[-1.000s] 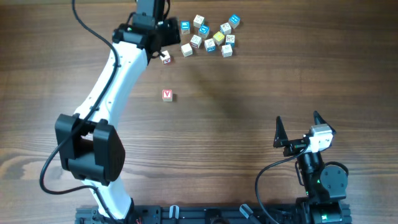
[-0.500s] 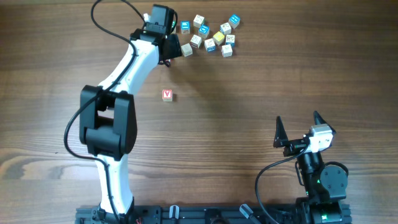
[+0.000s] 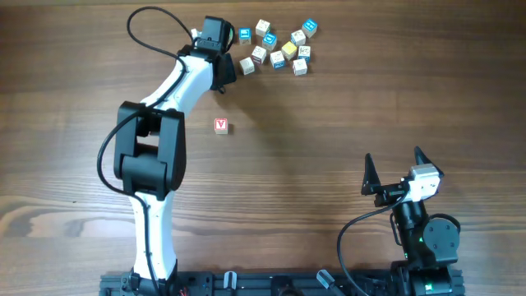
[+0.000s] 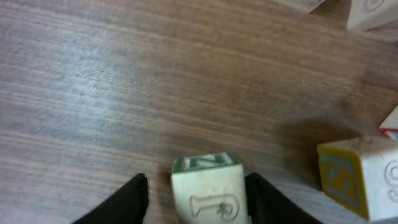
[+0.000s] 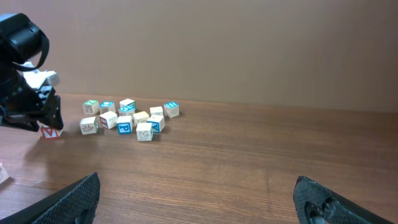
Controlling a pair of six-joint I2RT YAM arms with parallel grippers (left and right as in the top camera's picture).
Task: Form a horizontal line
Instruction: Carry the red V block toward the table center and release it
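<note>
A small white letter block [image 4: 208, 196] with a green side sits on the wood table between my left gripper's [image 4: 196, 180] two fingers. It lies against the right finger, with a gap to the left finger. In the overhead view the left gripper [image 3: 222, 76] covers this block, just left of the block cluster [image 3: 275, 45]. In the right wrist view the block [image 5: 51, 132] shows a red side under the left gripper [image 5: 37, 115]. A red V block [image 3: 220, 126] lies alone, nearer the table's middle. My right gripper [image 3: 393, 162] is open and empty at the lower right.
A yellow-faced S block [image 4: 354, 174] lies close to the right of the left gripper, with more blocks beyond it. The cluster [image 5: 127, 118] holds several white, blue and yellow blocks at the far edge of the table.
The left arm folded and its gripper moved down over the block beside the cluster, which now sits between the fingers. The right arm has not moved.
</note>
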